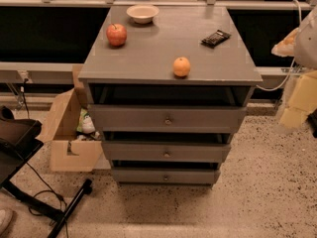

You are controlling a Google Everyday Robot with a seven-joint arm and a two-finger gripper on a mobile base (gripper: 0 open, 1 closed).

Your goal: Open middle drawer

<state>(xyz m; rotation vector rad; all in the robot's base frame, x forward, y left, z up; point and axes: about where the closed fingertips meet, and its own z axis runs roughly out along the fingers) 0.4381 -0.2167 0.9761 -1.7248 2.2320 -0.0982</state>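
A grey cabinet [168, 53] stands in the middle of the view with three drawer fronts stacked one above another. The middle drawer [148, 151] is the wide, shallow front between the other two, with a small round metal knob [166, 154] at its centre. A dark gap shows above it. The top drawer front [138, 118] and the bottom drawer front [143, 175] each have a knob too. My gripper [297, 103] is a blurred cream shape at the right edge, hanging off to the right of the cabinet well above top-drawer height, well clear of the knob.
On the cabinet top lie a red apple [116, 34], a white bowl [142, 13], an orange [182, 67] and a dark snack bar [215, 38]. An open cardboard box [67, 133] stands at the cabinet's left. A black stand [17, 138] and cables [44, 192] occupy the lower left floor.
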